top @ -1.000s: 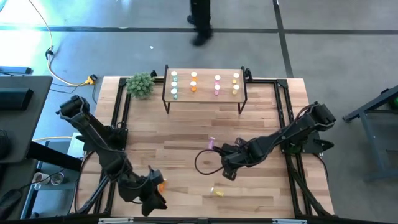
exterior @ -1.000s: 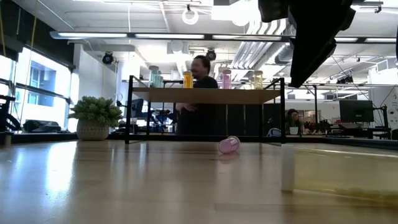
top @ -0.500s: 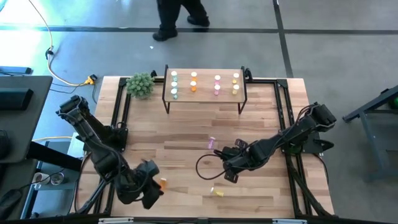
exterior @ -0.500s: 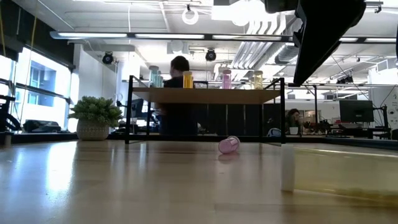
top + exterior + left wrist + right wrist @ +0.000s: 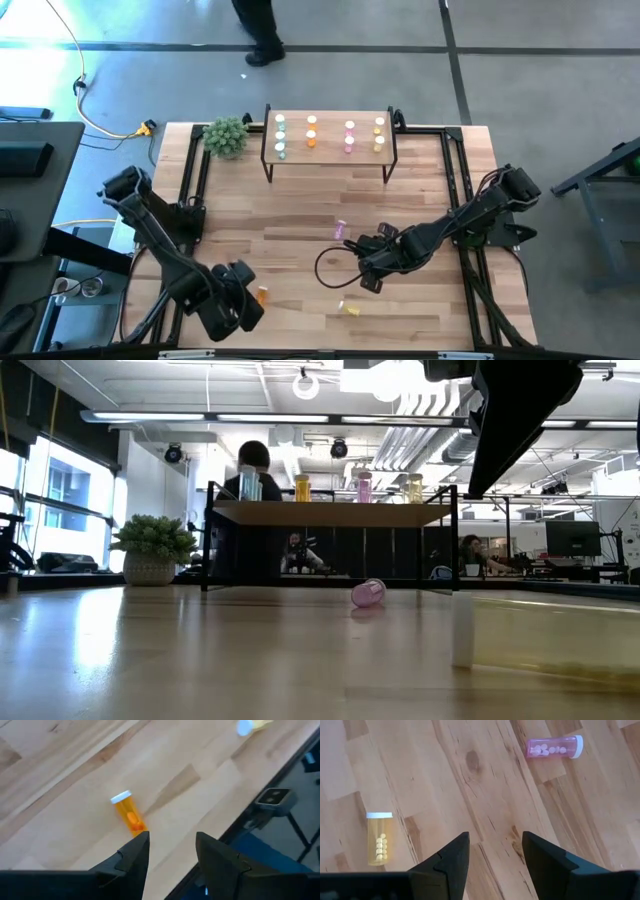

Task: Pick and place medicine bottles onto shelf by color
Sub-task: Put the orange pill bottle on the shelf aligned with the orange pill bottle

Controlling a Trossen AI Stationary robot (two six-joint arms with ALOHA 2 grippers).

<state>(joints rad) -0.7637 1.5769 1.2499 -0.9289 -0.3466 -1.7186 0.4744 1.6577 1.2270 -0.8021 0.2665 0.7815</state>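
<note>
— Bottles first: where are the loose ones?

— Three lie on their sides on the pale plank tabletop. An orange translucent pill bottle with a white cap is near the front edge, at about three o'clock from the left gripper and just beside it. In the left wrist view that bottle sits just ahead of the parted, empty fingers, long axis running away from them, cap at the far end.

— And the right arm?

— Right gripper hovers mid-table, fingers apart, holding nothing. A pink bottle lies at its eleven o'clock, a yellow one at seven; both crosswise to each other.

— Room to move?

— Plenty toward twelve o'clock: bare wood up to the small light-wood shelf on black legs, already carrying rows of bottles. I'd guess left takes orange; watch that table edge.
</note>
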